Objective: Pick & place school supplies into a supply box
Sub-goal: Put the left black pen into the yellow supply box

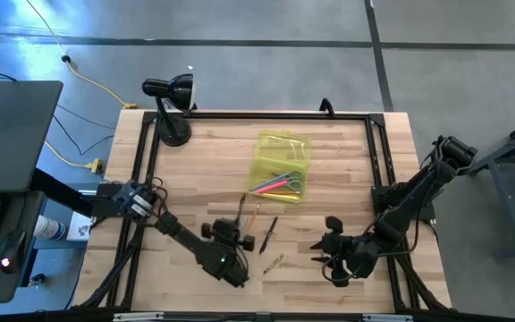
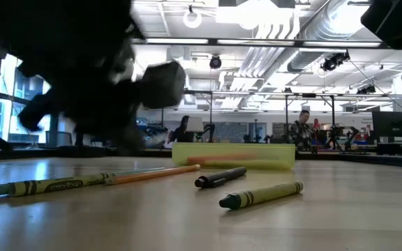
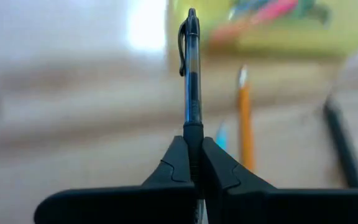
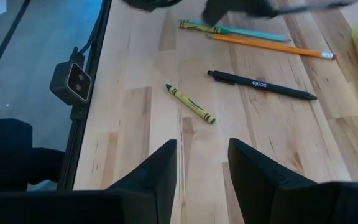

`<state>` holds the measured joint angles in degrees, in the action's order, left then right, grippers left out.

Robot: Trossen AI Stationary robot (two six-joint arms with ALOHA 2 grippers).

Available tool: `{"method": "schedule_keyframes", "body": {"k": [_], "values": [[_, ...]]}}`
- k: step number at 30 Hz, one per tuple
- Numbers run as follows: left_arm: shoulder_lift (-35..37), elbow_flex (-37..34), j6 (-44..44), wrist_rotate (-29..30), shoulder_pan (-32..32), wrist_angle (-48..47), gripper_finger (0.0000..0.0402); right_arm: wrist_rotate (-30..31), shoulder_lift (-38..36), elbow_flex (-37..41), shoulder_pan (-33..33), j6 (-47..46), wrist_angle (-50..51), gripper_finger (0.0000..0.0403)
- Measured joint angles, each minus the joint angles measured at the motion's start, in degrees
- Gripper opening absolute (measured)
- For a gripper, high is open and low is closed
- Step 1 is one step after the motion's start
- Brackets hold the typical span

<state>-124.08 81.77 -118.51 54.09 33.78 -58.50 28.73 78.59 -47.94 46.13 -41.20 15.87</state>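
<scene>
Clear-barrelled blue pen [image 3: 191, 74] sits clamped between the left gripper [image 3: 193, 163] fingers, low over the table short of the yellow-green supply box [image 1: 282, 165]; lift straight before carrying across; right gripper [image 4: 202, 163] waits, fingers apart.

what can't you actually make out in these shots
- Low view: the supply box shows only its side wall, so its contents are hidden.
- Left wrist view: the pen in the left gripper has its lower end hidden between the jaws; everything behind it is blurred.
- High view: the crayon is too small to read.
- Right wrist view: the teal crayon is partly covered by the blurred left arm.
</scene>
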Motion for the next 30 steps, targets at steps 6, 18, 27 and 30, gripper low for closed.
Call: {"method": "schedule_keyframes", "body": {"k": [6, 18, 27, 30], "values": [[3.3, 4.3, 15.6, 4.8, -5.1, 0.7, 0.0035, 0.0, 0.0, 0.0, 0.0, 1.2, -0.4, 0.0123], [4.1, 10.5, 67.7, -19.9, -27.9, 30.3, 0.004, 0.2, 0.0, 0.0, 0.0, 1.7, -0.5, 0.0123], [4.1, 10.4, 82.1, -37.4, -35.1, 25.8, 0.0039, 0.2, 0.0, 0.0, 0.0, 2.8, -0.7, 0.0123], [4.1, 10.4, 86.8, -39.0, -35.0, 24.1, 0.0045, 0.5, 0.0, 0.0, 0.0, 3.6, -0.7, 0.0123]]}}
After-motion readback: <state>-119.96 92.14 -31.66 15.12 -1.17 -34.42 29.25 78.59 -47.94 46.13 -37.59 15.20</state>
